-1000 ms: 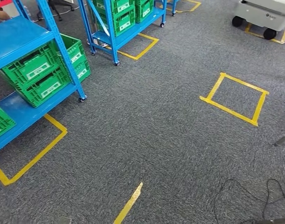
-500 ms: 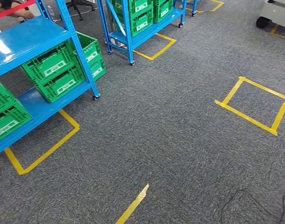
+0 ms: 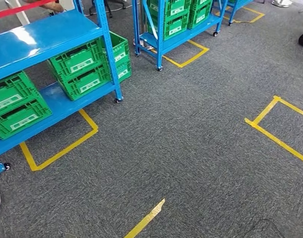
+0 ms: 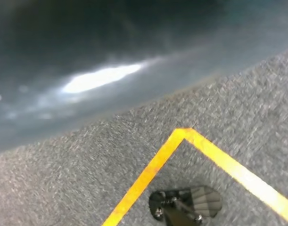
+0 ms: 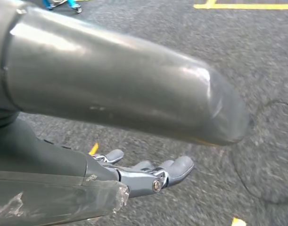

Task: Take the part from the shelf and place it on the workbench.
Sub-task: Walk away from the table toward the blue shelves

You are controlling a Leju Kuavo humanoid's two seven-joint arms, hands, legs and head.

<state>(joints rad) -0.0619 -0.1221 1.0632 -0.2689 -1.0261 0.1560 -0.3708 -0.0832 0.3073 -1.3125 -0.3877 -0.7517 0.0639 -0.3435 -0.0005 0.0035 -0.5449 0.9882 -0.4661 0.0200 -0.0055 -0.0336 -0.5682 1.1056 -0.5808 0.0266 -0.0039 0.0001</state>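
Observation:
A blue shelf rack on castors stands at the left of the head view. Green crates sit on its lower level, two more further left; what they hold is hidden from here. Its top level is bare blue. My right hand hangs over the grey carpet in the right wrist view, fingers stretched out with nothing in them. In the blurred left wrist view a small dark and grey ribbed piece, probably my left hand, shows over carpet and yellow tape; its fingers are unreadable.
A second blue rack with green crates stands further back. Yellow tape squares and a loose strip mark the carpet. A person's arm rests beyond the near rack, by a red bar.
The camera has swung left: the racks have slid right and nearer in the picture, more of the near rack shows, and the white wheeled machine has left the view.

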